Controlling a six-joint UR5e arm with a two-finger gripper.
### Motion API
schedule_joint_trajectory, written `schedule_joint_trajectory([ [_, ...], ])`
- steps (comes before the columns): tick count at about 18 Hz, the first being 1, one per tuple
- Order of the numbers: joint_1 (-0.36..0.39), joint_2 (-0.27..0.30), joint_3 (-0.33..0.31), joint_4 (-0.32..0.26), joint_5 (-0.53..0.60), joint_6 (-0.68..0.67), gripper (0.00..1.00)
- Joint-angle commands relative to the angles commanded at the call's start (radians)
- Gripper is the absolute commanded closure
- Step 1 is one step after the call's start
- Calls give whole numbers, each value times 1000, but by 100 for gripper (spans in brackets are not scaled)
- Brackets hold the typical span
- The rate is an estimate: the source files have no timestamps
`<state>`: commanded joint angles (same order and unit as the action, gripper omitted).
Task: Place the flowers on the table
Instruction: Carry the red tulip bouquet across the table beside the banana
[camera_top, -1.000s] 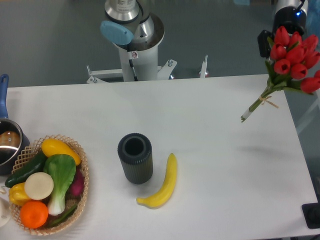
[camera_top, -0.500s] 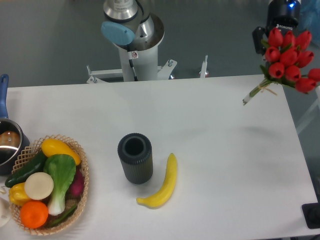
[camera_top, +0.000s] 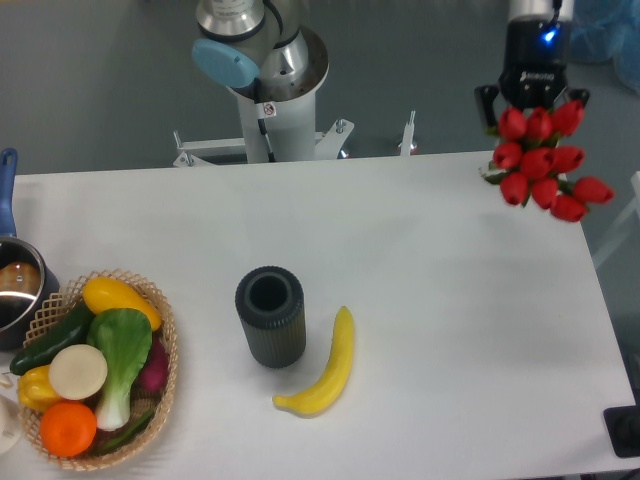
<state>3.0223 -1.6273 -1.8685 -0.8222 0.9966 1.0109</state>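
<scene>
Claw (camera_top: 533, 104) clamped on flowers (camera_top: 543, 162), upper right of frame, held in the air over the tabletop (camera_top: 430, 290) far right corner. I see the stems hidden.

Layout at the recorded moment. The flowers (camera_top: 541, 161) were held by the gripper (camera_top: 532, 100) above the far right corner of the table (camera_top: 440, 300). A cylinder (camera_top: 270, 316) stood near centre, a banana (camera_top: 326, 368) just right of it. A basket (camera_top: 100, 368) of produce lay at the left edge, a pot (camera_top: 15, 285) behind it.
</scene>
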Motion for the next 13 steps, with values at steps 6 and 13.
schedule_joint_trajectory([
  [6, -129, -149, 78, 3, 106, -9, 52],
  [13, -177, -311, 155, 5, 83, -14, 52],
])
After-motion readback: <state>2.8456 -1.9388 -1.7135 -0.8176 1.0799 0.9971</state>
